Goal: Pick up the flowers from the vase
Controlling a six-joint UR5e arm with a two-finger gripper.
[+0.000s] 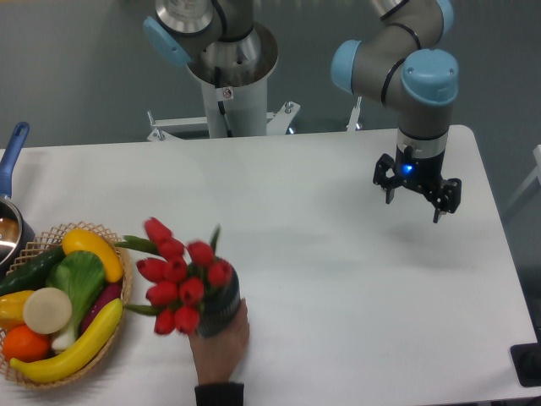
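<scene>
At the lower left of the frame, the flowers (180, 275) stand in the vase (221, 309), their red buds and green leaves fanning toward the basket of vegetables (59, 306) at the left edge, while a person's hand (221, 345) reaches in from the bottom edge and cups the vase from below. Your gripper (416, 200) hangs over the bare table (338, 288) at the upper right, well apart from the bunch, its two fingers spread and holding nothing. Expect the bunch to be light but top-heavy and soft: buds and leaves would likely crush or bend under a firm pinch, and the spread of heads is wider than the vase mouth. The better hold looks to be low on the gathered stems, just above the rim, though from this view the stems are mostly hidden behind the buds. With the hand so close to the vase, you should judge the approach unsafe until it clears. A blue-handled pot (8, 224) sits at the far left edge.
</scene>
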